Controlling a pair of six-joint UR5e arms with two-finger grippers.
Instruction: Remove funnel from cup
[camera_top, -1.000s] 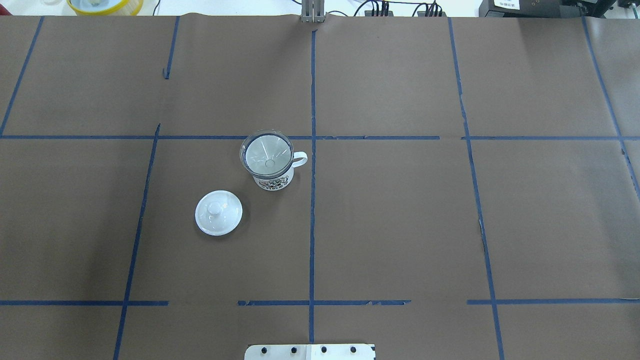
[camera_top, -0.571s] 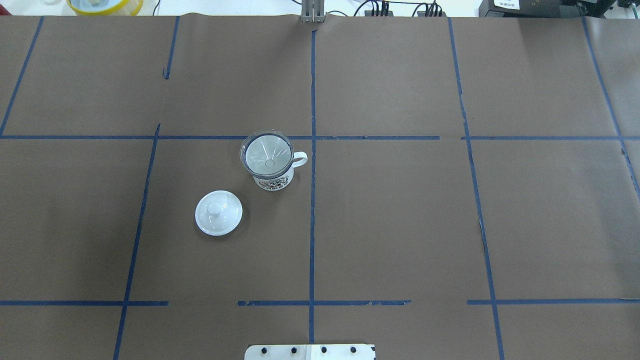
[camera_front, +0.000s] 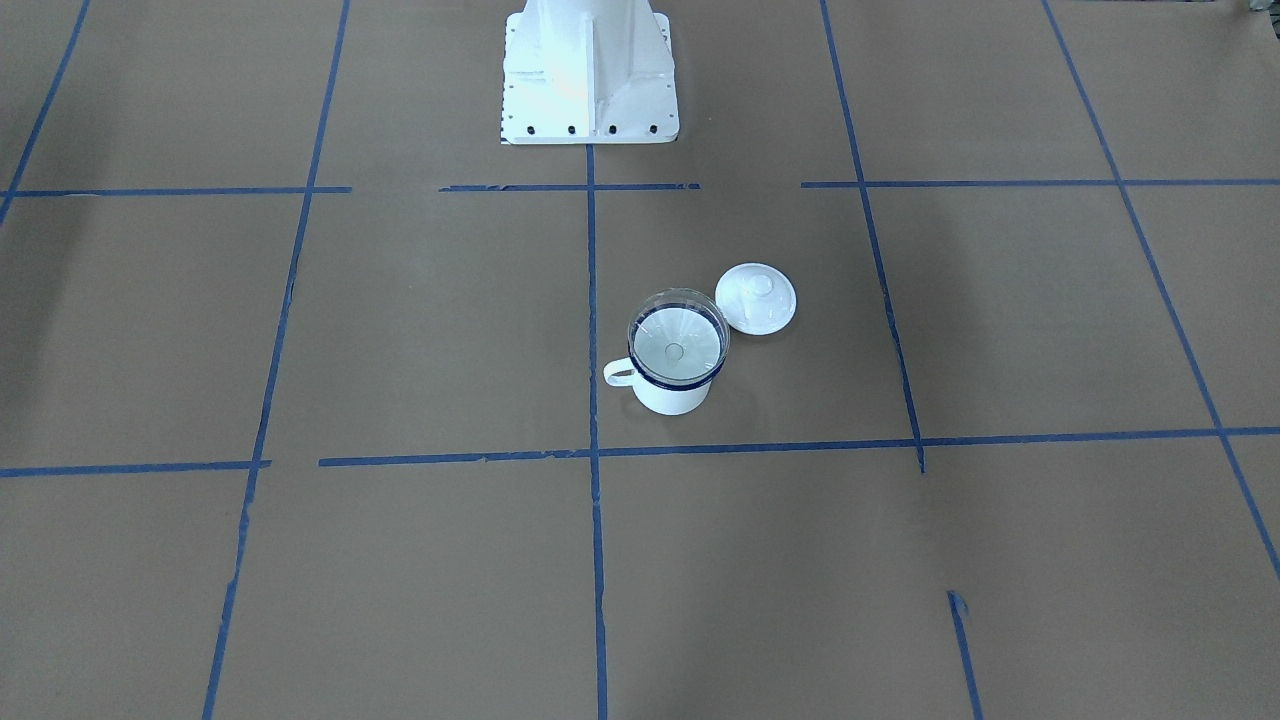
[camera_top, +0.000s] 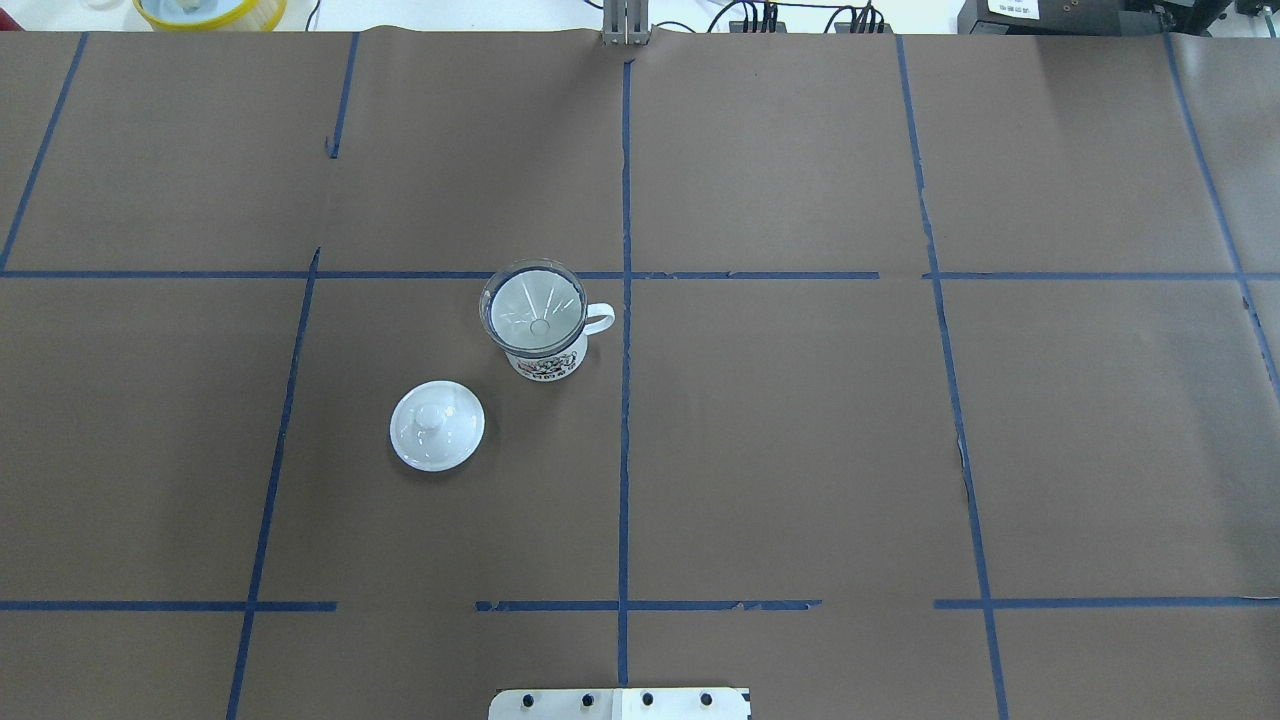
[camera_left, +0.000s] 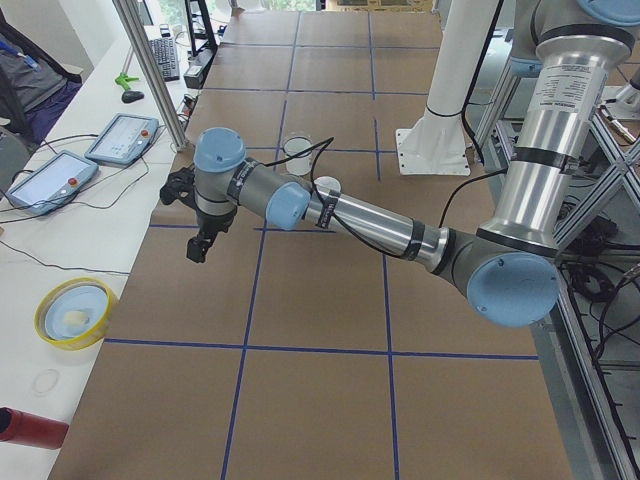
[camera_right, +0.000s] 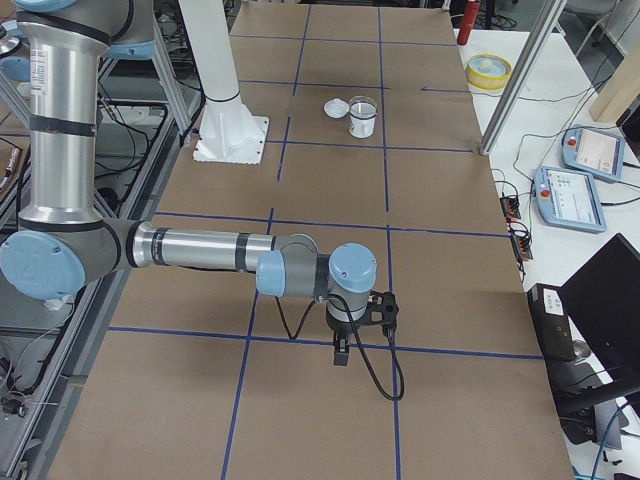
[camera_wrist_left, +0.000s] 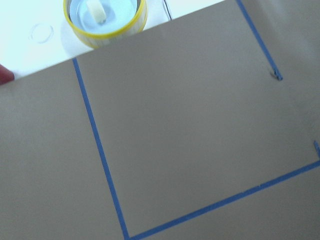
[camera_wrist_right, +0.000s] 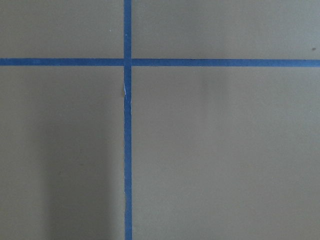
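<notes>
The clear funnel (camera_top: 533, 308) sits in the white cup (camera_top: 548, 364), its wide rim resting on the cup's dark blue rim. The cup's handle points right in the overhead view. Both also show in the front-facing view, funnel (camera_front: 678, 338) in cup (camera_front: 672, 396), and small in the right side view (camera_right: 361, 116). My left gripper (camera_left: 198, 250) hangs over the table's far left part, away from the cup. My right gripper (camera_right: 342, 352) hangs over the table's right end. Both show only in side views, and both are open.
A round white knobbed lid (camera_top: 437, 425) lies on the brown paper near the cup, toward the robot's base (camera_front: 588, 70). A yellow-rimmed bowl (camera_wrist_left: 105, 17) stands off the paper at the far left corner. Blue tape lines grid the table.
</notes>
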